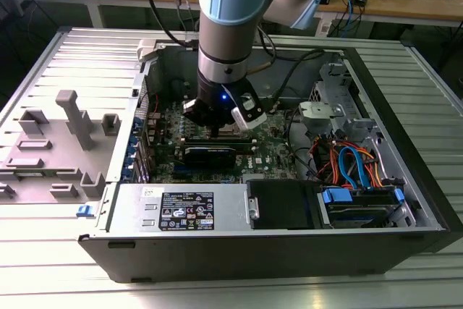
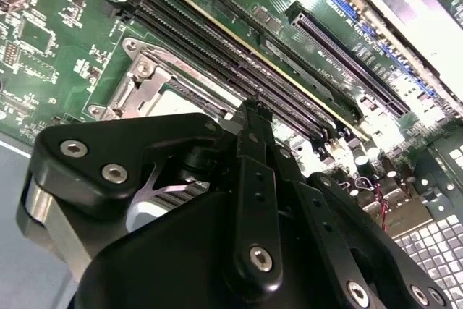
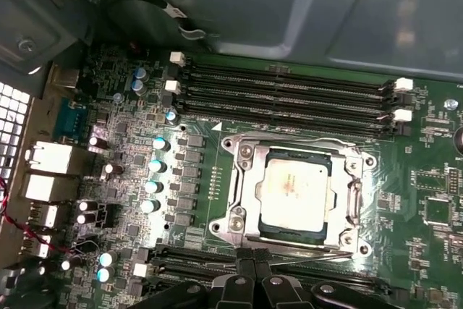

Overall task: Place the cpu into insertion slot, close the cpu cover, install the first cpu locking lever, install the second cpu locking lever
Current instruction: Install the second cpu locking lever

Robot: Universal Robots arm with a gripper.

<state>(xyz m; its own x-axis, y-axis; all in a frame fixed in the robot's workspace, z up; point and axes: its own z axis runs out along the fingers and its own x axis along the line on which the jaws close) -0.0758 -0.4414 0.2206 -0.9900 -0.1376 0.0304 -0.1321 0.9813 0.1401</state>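
Note:
The cpu (image 3: 293,189) lies flat in the insertion slot (image 3: 233,144), its silver-grey top showing through the cut-out of the cpu cover (image 3: 249,204), which lies down over it. A thin wire locking lever (image 3: 304,257) runs along the socket edge nearest my gripper, and another lever (image 3: 289,141) runs along the far edge. My gripper (image 3: 257,276) is shut, its tips just beside the near lever with nothing visibly held. In the second wrist view the gripper (image 2: 249,113) hangs over the socket rim (image 2: 141,77). In the exterior view the gripper (image 1: 217,129) is low over the motherboard.
Long black memory slots (image 3: 289,99) flank the socket. A black graphics card (image 1: 210,153) sits just in front of the gripper. The power supply (image 1: 181,208) and the drive bay with coloured cables (image 1: 354,171) fill the case's near side. Grey fixtures (image 1: 72,121) stand at the exterior view's left.

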